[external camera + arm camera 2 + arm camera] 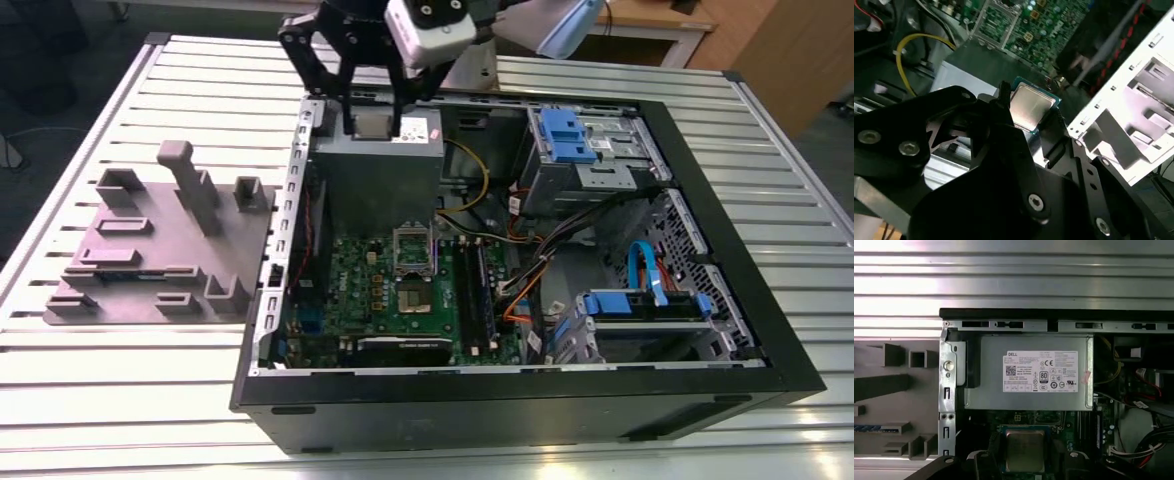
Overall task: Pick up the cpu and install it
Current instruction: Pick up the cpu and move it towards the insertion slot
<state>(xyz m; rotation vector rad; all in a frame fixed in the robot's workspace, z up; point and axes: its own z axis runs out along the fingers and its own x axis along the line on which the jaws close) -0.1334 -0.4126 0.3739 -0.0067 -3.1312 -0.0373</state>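
I have the gripper [1026, 459] clamped on the cpu [1030, 106], held above the power-supply box [378, 160] in a corner of the open case [534, 385] (so the pick-up looks done), while the socket [415, 270] looks unfilled, so seating remains.

Gripper [1030, 119]: black linkage w/ bolts in foreground, fingers [1003, 96] pinching the cpu [1029, 106] by two opposite edges. Cpu: silver lid facing camera, green edge showing, slightly tilted. Behind it is the grey power-supply box [971, 67]; can't tell if they touch. Further back is the green motherboard [1054, 25] w/ metal-framed socket [999, 20], well apart from cpu. Yellow cable [901, 50] loops beside the box. Pale metal drive cage [1134, 115] on the other side, red cable [1129, 30] near it.
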